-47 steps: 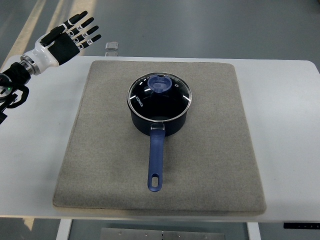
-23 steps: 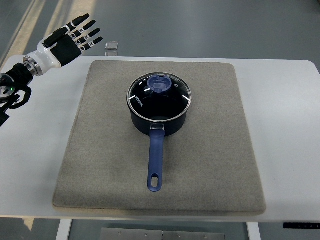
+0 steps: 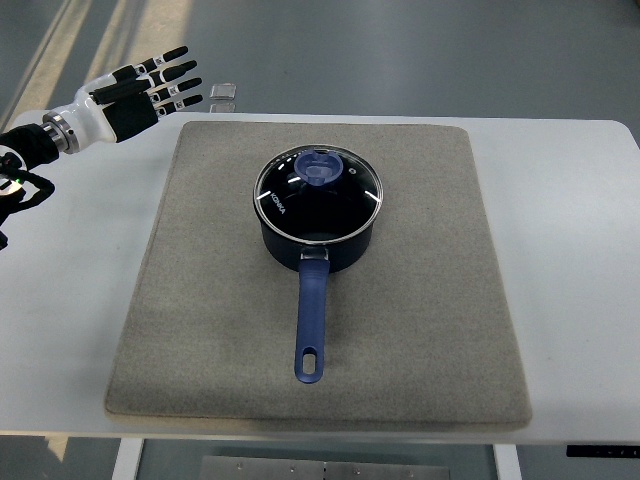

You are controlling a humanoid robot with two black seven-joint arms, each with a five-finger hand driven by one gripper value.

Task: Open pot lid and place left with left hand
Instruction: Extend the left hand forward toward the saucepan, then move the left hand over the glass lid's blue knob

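Note:
A dark blue saucepan (image 3: pixel 318 232) stands near the middle of a grey mat (image 3: pixel 200 300), its long blue handle (image 3: pixel 312 325) pointing toward the near edge. A glass lid (image 3: pixel 318 190) with a blue knob (image 3: pixel 320 168) sits on the pot. My left hand (image 3: pixel 150 85) is at the upper left, above the table's far left corner, fingers (image 3: pixel 172 70) spread and empty, well apart from the pot. The right arm is out of view.
The mat lies on a white table (image 3: pixel 70 300). A small clear object (image 3: pixel 224 94) sits at the table's far edge, just right of my left hand. Bare mat lies left and right of the pot.
My left hand has turned, its fingers now pointing more to the right, and it has shifted slightly toward the mat. The pot and lid have not moved.

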